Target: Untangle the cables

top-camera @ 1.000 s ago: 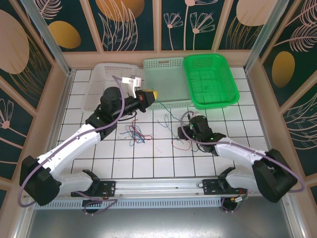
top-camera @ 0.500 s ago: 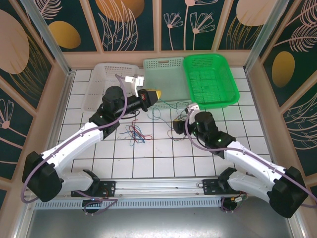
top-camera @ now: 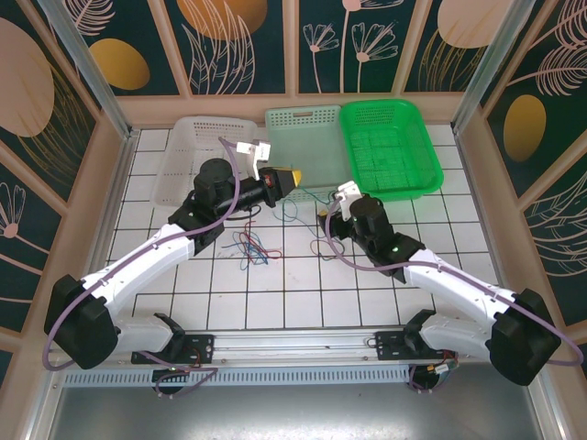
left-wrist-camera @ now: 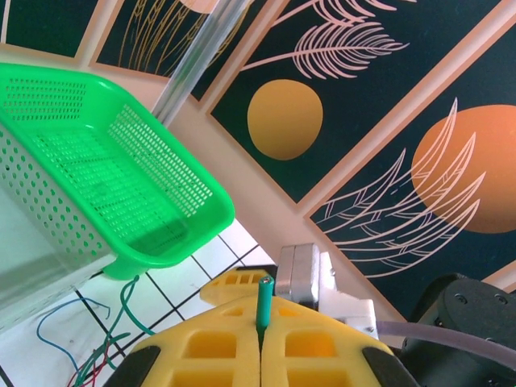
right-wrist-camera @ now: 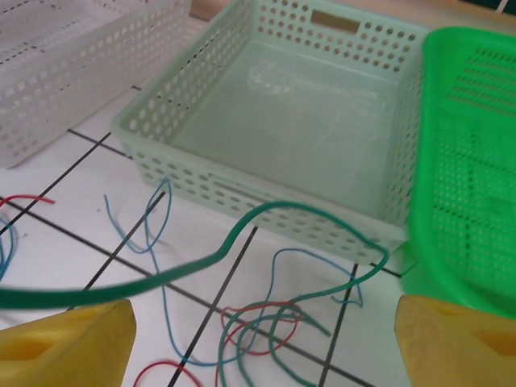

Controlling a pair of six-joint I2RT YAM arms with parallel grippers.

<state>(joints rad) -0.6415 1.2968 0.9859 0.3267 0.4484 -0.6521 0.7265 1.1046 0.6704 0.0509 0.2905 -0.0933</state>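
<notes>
Cables (top-camera: 252, 246), thin red, green, blue and dark wires, strewn on white tiled tabletop (top-camera: 303, 293) before pale green perforated plastic basket (top-camera: 303, 117); loose tangle unmoved. End of one green strand (left-wrist-camera: 264, 302) clamped in left gripper (top-camera: 292, 176), jaws clenched, nudged nearer that basket. Right gripper (top-camera: 326, 218) released, spread wider than a second ago, advanced from mid-table to basket front.

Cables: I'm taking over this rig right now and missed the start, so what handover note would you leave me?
Left gripper: shut on the green cable, raised in front of the pale basket.
Right gripper: open, well above the tangle, holding nothing.
Red and blue bunch lies apart on the tiles.
Done: one green end picked up.
Left: pull every strand free.
</notes>
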